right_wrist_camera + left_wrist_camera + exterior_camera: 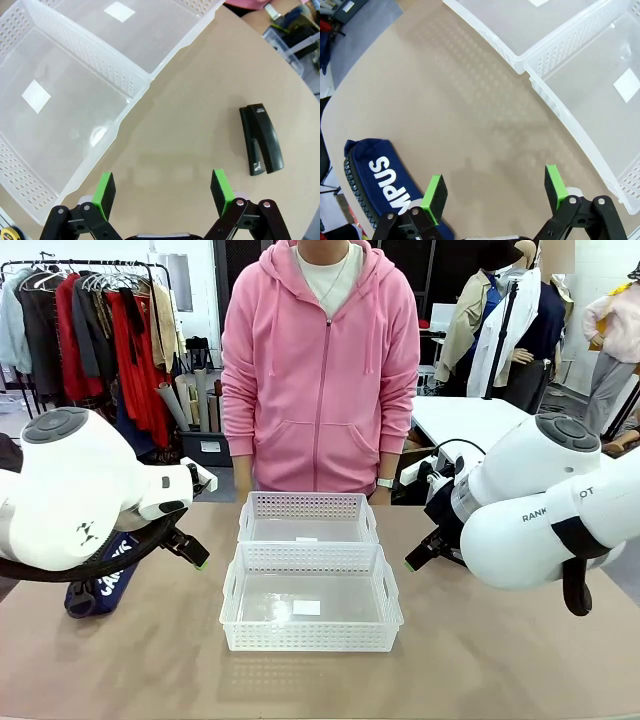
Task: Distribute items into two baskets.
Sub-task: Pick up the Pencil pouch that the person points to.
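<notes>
Nothing is distributed yet: near basket [310,642] and far basket [308,502] are empty. Left gripper [495,192], wide open, has the pouch [385,185] at its 8 o'clock. Right gripper [162,192], wide open, has the stapler [262,140] at its 2 o'clock.

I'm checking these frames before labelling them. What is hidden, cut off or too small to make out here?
Front view: the left arm covers most of the navy pouch, hiding part of its lettering.
Left wrist view: its first letters lie behind the left end effector and the bottom edge.
Right wrist view: print on the black stapler is too small to read.
Wrist views: the two baskets run off the picture edges.
</notes>
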Controlling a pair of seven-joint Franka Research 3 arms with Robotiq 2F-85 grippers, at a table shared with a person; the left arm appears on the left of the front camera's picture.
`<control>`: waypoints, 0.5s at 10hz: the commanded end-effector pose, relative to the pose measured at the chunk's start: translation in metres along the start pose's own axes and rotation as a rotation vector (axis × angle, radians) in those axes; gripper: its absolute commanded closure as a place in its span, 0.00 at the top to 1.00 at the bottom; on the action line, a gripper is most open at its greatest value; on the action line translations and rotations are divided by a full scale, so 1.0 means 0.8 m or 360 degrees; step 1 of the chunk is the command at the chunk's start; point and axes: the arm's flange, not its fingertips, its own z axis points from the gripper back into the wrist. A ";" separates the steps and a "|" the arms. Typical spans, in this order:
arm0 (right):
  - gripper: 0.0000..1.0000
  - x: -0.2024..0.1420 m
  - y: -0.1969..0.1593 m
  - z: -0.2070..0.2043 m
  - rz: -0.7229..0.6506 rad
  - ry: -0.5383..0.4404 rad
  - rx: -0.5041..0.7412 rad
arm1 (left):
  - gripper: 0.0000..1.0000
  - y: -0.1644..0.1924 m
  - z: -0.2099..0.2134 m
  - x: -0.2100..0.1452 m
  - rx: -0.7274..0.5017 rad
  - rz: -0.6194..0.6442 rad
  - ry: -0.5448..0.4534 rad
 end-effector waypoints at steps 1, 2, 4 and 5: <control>1.00 0.000 0.000 0.000 0.0000 0.0000 0.0000 | 1.00 0.000 0.000 0.000 0.0000 0.0000 0.0000; 1.00 0.000 -0.004 0.007 -0.0005 -0.0014 0.0019 | 1.00 0.005 0.007 0.002 -0.0040 0.0028 -0.0006; 1.00 0.005 -0.022 0.024 -0.0014 -0.0056 0.0159 | 1.00 0.025 0.029 0.006 -0.0091 0.0073 -0.0021; 1.00 0.010 -0.037 0.036 -0.0022 -0.0084 0.0207 | 1.00 0.045 0.048 0.013 -0.0122 0.0101 -0.0056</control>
